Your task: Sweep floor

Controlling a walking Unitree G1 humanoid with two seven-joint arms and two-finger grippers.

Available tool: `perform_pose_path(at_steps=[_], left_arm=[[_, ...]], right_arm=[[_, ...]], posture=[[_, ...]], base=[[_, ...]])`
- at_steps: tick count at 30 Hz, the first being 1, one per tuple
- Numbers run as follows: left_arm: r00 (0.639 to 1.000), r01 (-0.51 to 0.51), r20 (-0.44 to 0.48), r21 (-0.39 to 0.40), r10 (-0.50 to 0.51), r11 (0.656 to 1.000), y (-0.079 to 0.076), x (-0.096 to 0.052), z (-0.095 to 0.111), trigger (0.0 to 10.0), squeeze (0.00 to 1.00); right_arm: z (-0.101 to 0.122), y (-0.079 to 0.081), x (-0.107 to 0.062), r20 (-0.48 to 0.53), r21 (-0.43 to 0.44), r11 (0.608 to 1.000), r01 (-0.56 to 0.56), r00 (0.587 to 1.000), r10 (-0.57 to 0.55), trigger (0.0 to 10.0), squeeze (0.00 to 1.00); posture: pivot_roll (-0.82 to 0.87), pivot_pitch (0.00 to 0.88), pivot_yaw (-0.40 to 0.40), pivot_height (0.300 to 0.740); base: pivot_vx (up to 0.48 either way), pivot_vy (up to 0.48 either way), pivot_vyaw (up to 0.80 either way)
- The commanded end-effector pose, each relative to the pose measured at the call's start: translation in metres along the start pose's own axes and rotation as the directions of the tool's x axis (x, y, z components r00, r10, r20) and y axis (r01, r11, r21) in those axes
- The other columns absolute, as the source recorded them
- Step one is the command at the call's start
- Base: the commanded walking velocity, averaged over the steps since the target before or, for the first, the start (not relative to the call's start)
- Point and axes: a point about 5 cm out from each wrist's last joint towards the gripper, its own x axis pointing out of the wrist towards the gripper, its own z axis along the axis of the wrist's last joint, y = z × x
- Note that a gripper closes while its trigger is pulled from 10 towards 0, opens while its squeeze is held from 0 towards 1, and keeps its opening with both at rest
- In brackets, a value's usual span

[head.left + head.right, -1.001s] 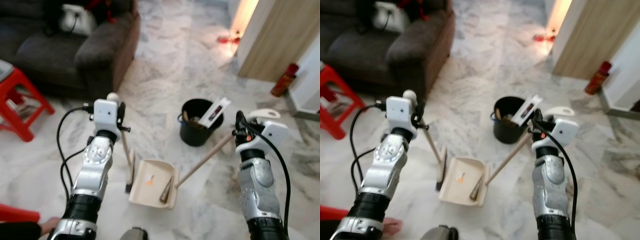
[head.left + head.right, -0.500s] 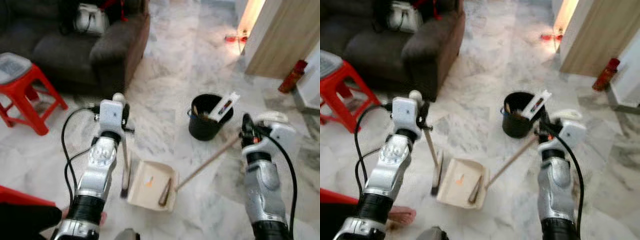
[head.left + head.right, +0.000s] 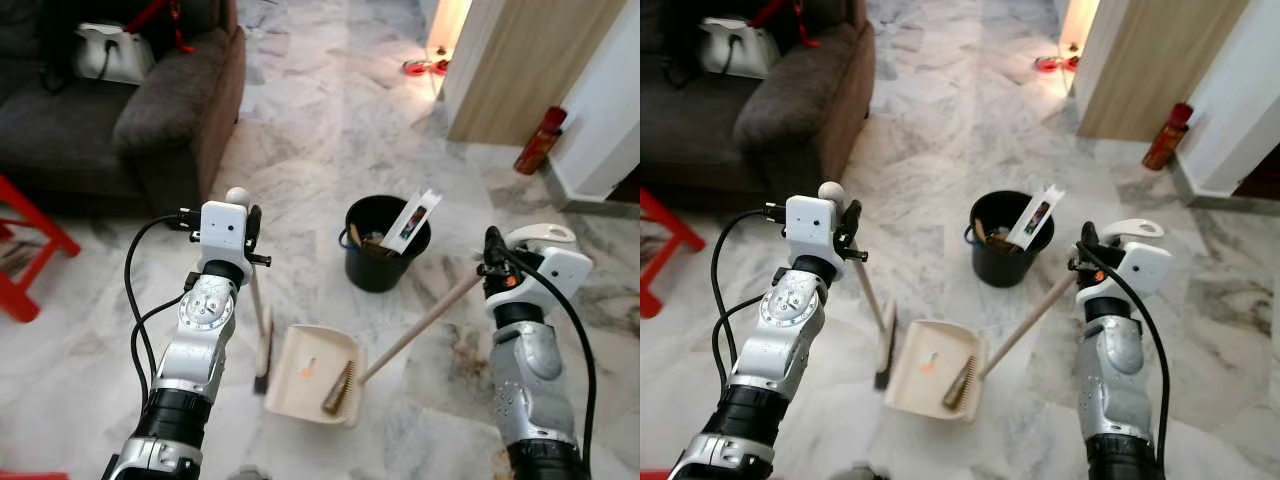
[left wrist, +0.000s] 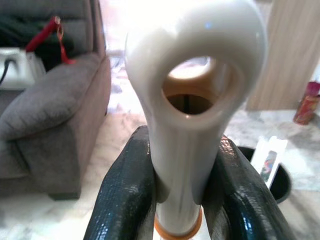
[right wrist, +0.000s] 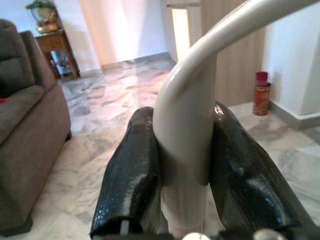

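Two grippers grip: the left gripper [image 4: 180,200] clamps the broom [image 3: 262,345], the right gripper [image 5: 185,175] the dustpan [image 3: 312,373] handle (bucket [image 3: 380,245] at twelve o'clock), pan on marble floor [image 3: 330,130].

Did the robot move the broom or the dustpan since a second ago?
Yes, both. The view shifted because the camera moved. The left end effector still grips the broom, its head beside the dustpan. The right end effector still grips the dustpan handle. The black bucket stays behind them; nothing was let go.
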Motion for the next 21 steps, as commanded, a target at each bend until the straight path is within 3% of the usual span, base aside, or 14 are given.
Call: perform_pose_path(at_steps=[1, 12, 17, 21], left_arm=[[0.999, -0.003, 0.039, 0.019, 0.003, 1.000, -0.0007, 0.0018, 0.0092, 10.0, 0.00], [0.999, 0.003, 0.046, 0.015, -0.004, 1.000, -0.0019, 0.0028, 0.0104, 10.0, 0.00], [0.999, 0.008, 0.047, 0.016, -0.009, 1.000, -0.0027, 0.0029, 0.0103, 10.0, 0.00], [0.999, 0.010, 0.050, 0.017, -0.011, 1.000, -0.0028, 0.0028, 0.0107, 10.0, 0.00]], right_arm=[[0.0077, -0.0016, 0.0003, 0.041, 0.035, 0.999, 0.007, 0.999, -0.008, 10.0, 0.00], [0.0083, -0.0010, 0.0023, 0.041, 0.038, 0.999, 0.006, 0.999, -0.008, 10.0, 0.00], [0.0081, -0.0008, 0.0026, 0.040, 0.039, 0.999, 0.005, 0.999, -0.006, 10.0, 0.00], [0.0081, -0.0006, 0.0027, 0.041, 0.040, 0.999, 0.003, 0.999, -0.005, 10.0, 0.00]], posture=[[0.09, 0.144, -0.052, 0.740], [0.09, 0.133, -0.050, 0.740], [0.09, 0.130, -0.050, 0.740], [0.10, 0.131, -0.051, 0.740]], base=[[0.247, 0.000, 0.00], [0.256, 0.000, 0.00], [0.000, 0.000, 0.00], [0.374, 0.000, 0.00]])
